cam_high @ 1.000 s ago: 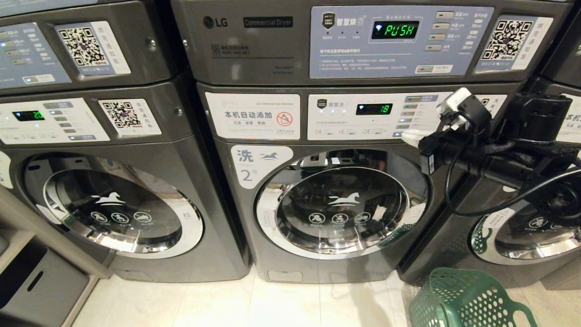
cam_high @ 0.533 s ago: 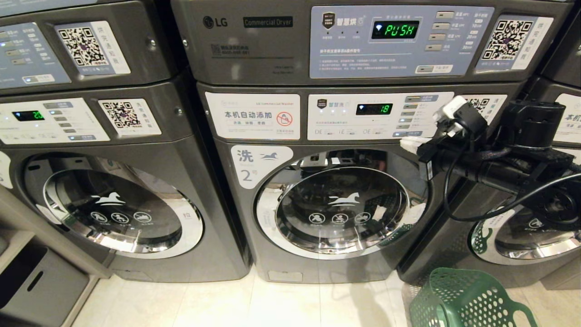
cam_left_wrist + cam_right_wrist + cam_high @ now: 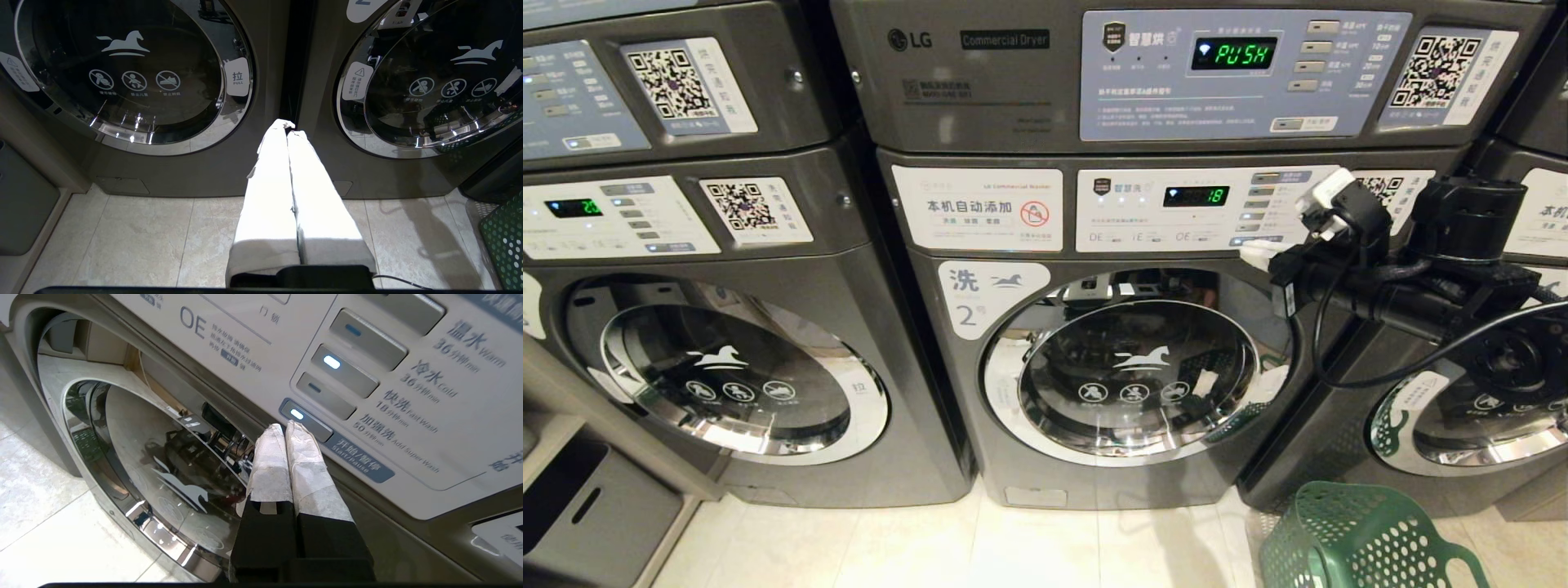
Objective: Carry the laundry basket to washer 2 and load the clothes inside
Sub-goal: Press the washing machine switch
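Washer 2 [image 3: 1111,367], dark grey with a white "2" label [image 3: 970,314], stands in the middle with its round chrome-rimmed door [image 3: 155,457] closed. My right gripper [image 3: 1254,247] is raised at its control panel. It is shut and empty, and its taped tips [image 3: 286,426] rest against the lit start/pause button [image 3: 306,419]. The green laundry basket [image 3: 1364,539] stands on the floor at the lower right, below that arm. The clothes do not show. My left gripper [image 3: 288,125] hangs low, shut and empty, pointing at the gap between the two washers.
A like washer [image 3: 727,376] stands to the left and another [image 3: 1470,408] to the right, with dryers stacked above. A grey bin [image 3: 596,514] sits at the lower left. The basket's edge [image 3: 504,241] shows beside pale floor tiles [image 3: 1013,547] in front of the machines.
My right arm has stayed at washer 2's control panel. The door, the basket and the left arm are unchanged.
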Controlling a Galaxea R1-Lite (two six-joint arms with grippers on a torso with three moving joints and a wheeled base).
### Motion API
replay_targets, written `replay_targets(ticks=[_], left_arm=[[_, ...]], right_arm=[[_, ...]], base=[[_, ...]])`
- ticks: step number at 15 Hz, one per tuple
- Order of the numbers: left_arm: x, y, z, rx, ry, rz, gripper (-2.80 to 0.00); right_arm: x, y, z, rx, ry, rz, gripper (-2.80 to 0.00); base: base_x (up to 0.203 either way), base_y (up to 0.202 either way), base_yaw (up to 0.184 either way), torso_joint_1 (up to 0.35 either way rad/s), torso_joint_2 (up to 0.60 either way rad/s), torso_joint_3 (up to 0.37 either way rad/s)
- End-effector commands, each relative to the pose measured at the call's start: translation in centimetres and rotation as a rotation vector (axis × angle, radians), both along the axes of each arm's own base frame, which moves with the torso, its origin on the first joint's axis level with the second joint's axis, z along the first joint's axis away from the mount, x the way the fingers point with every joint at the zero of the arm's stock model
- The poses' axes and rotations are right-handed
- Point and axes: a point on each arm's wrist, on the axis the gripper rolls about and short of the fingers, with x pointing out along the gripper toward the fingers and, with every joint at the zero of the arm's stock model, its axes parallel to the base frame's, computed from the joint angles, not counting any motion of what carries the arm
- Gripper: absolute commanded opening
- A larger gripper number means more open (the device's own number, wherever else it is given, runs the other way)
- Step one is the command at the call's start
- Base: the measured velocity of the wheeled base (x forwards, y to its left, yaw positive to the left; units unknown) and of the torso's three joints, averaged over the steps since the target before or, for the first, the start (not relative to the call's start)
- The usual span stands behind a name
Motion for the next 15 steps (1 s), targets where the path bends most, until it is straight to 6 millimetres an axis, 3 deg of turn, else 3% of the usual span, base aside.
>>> replay_targets(ticks=[1, 8, 15], left_arm=[[0.1, 0.0, -0.3, 0.000, 0.007, 0.000, -2.80], [0.1, 0.0, -0.3, 0.000, 0.007, 0.000, -2.80], [0.1, 0.0, -0.3, 0.000, 0.007, 0.000, -2.80]], right_arm=[[0.4, 0.0, 0.0, -0.002, -0.007, 0.001, -2.80], [1.4, 0.0, -0.7, -0.004, 0.005, -0.002, -2.80], [1.8, -0.2, 0.3, 0.003, -0.029, -0.014, -2.80]], base=[[0.000, 0.000, 0.000, 0.000, 0.00, 0.000], [0.000, 0.000, 0.000, 0.000, 0.00, 0.000], [0.000, 0.000, 0.000, 0.000, 0.00, 0.000]])
